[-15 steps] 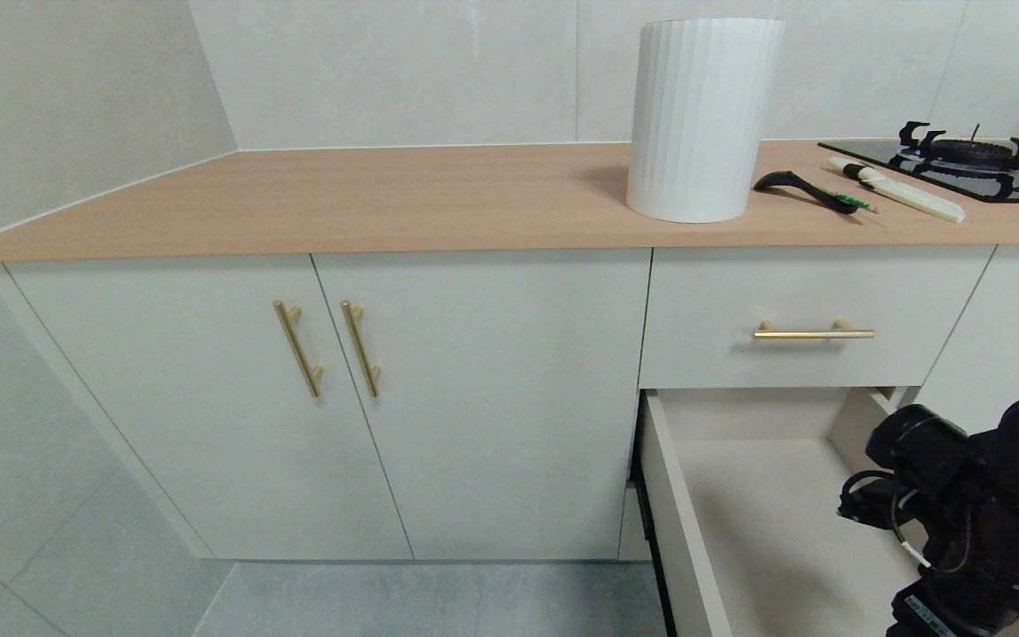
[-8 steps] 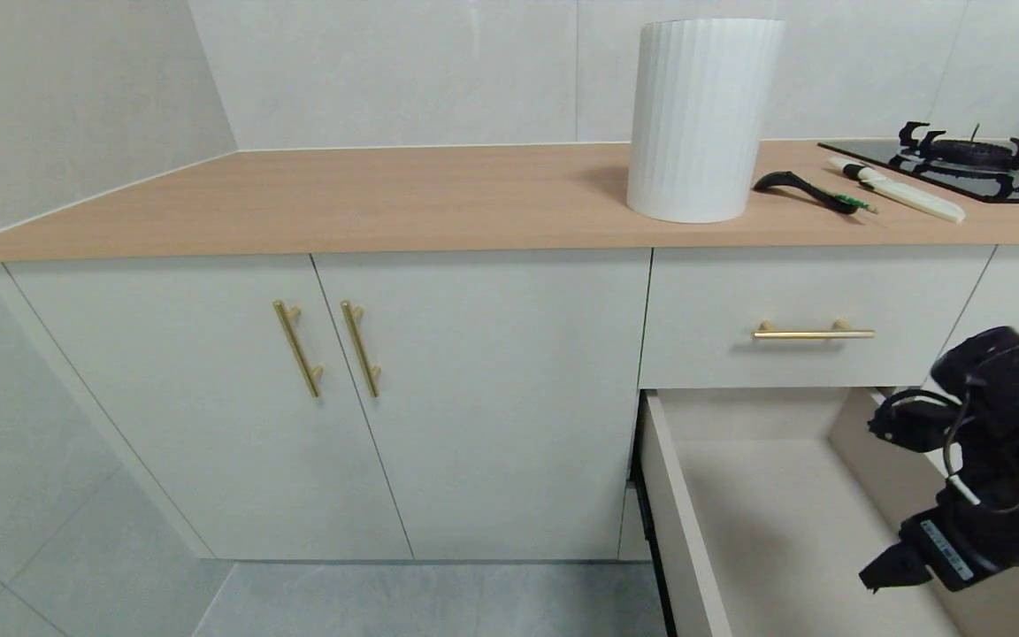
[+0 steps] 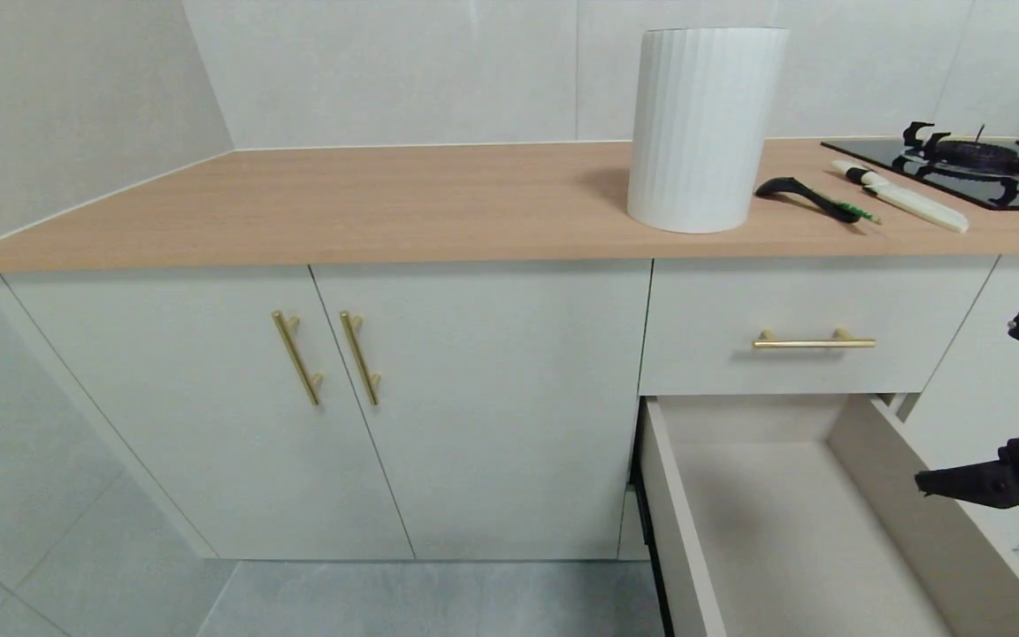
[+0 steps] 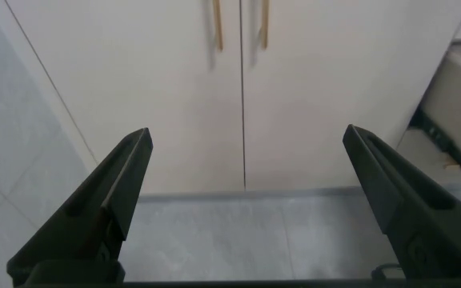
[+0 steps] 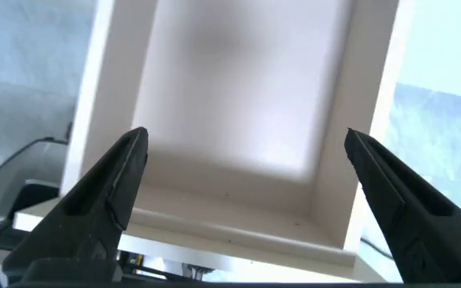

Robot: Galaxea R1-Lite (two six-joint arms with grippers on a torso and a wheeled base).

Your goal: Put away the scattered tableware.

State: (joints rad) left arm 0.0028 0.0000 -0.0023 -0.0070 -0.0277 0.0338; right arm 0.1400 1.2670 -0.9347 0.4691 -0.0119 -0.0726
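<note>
hovering right gripper (image 5: pixel 245 140), fingers (image 5: pixel 102 200) apart, facing drawer (image 3: pixel 674 495)

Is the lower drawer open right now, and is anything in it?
Open and empty: the lower drawer stands pulled out beneath the shut upper drawer, its visible floor bare.

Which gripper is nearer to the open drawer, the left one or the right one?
Right. The right gripper hangs open above the open drawer, looking down into it. The left gripper, also open, faces the cabinet doors near the floor, the drawer off to one side.
</note>
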